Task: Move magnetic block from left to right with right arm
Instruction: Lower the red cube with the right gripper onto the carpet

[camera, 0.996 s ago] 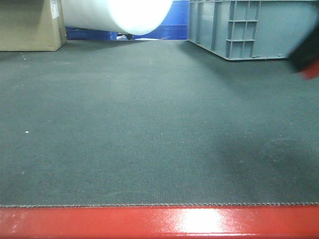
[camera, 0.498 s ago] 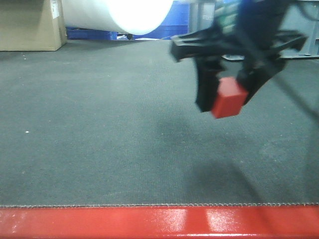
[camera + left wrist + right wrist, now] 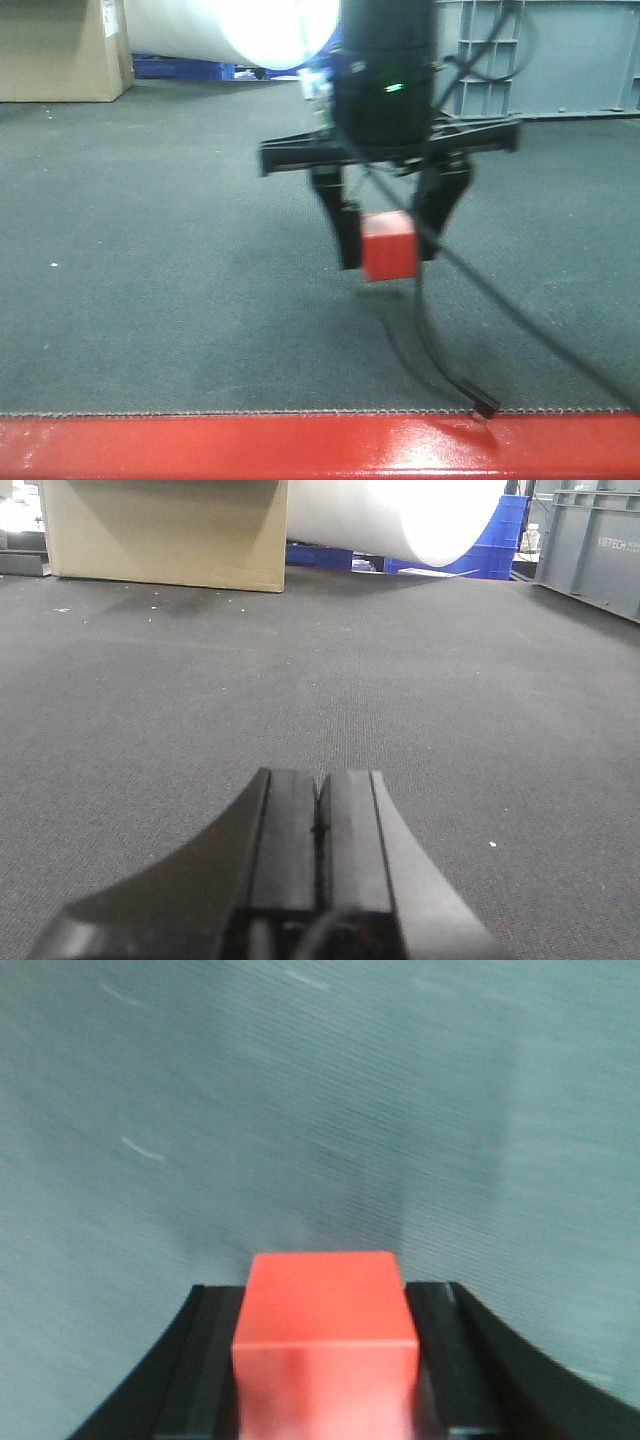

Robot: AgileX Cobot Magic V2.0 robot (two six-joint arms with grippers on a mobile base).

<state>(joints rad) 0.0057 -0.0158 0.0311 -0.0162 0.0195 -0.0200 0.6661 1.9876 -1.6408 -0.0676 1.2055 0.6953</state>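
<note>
Block (image 3: 388,245) hangs clamped between the right gripper's (image 3: 390,240) fingers, clear of the mat (image 3: 150,250), its shadow below; lifted, I judge, so it carries across without dragging. Left gripper (image 3: 320,825) stays raised with jaws pressed together, empty, out of the way.

right arm (image 3: 385,250) shifted from right edge toward centre, lower | magnetic block (image 3: 388,246) carried along, clamped between the jaws, now squarer to view | cable (image 3: 440,340) now trailing to table rim (image 3: 250,445)
</note>
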